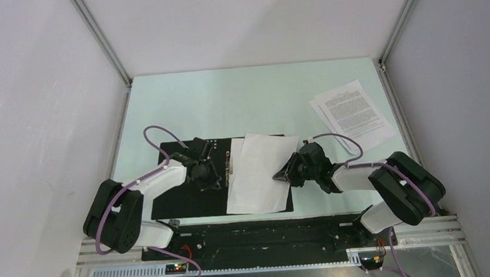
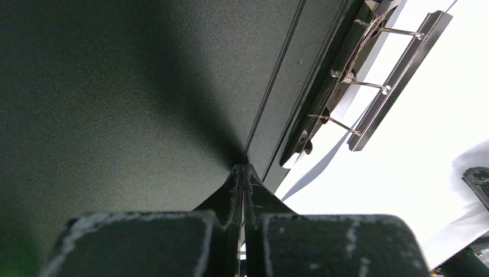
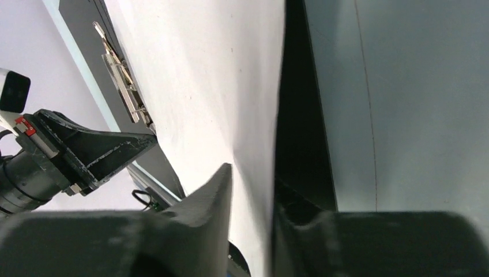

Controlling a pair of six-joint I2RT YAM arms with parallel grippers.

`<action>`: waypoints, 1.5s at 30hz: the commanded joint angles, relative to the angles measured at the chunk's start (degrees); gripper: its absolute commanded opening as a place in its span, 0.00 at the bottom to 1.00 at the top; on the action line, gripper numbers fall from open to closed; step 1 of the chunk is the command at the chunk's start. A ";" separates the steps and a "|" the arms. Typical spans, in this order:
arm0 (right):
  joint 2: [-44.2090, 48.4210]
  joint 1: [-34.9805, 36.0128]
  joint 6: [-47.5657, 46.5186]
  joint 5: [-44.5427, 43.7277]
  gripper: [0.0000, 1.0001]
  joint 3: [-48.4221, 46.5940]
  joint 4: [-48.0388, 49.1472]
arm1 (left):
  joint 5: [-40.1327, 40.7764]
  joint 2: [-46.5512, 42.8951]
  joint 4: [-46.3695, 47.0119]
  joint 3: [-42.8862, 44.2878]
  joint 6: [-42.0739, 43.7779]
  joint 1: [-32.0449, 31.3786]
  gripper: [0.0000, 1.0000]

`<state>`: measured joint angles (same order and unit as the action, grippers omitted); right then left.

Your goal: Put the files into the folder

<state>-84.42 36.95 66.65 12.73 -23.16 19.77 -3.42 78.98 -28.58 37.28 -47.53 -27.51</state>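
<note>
The folder (image 1: 188,204) lies open on the table, black inside up, with a metal ring clip (image 1: 230,165) along its middle. The blank files (image 1: 258,173) lie on its right half. The printed files (image 1: 353,114) lie on the table at the far right, outside the folder. My left gripper (image 1: 211,179) is shut, its tip pressed on the folder's left half (image 2: 115,104). My right gripper (image 1: 284,173) is at the blank sheets' right edge. In the right wrist view its jaws (image 3: 251,179) stand narrowly apart with the sheets' edge (image 3: 202,86) between them.
The light green table (image 1: 240,100) is boxed in by white walls with metal posts at the back corners. A black rail (image 1: 268,231) and both arm bases run along the near edge. The ring clip also shows in the left wrist view (image 2: 357,86).
</note>
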 commanded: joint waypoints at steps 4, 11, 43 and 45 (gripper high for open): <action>5.77 0.39 -6.02 -5.24 0.55 -1.82 -7.68 | 1.90 2.26 0.50 -1.89 0.82 -0.44 0.00; 7.84 -0.37 -9.33 -9.83 0.78 -2.33 -14.14 | 1.87 2.77 0.47 -1.33 1.52 -0.39 0.00; -5.17 -9.76 -22.29 -16.09 0.69 -13.47 -16.78 | 1.21 3.60 -0.16 0.63 3.80 -0.27 0.00; -5.72 -8.91 -23.42 -17.12 0.64 -14.73 -18.18 | 1.29 3.70 -0.16 0.78 3.84 -0.27 0.00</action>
<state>-88.95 26.79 47.42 0.97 -36.64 11.05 -4.64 80.44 -28.45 38.39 -45.39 -27.51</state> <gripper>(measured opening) 0.688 0.003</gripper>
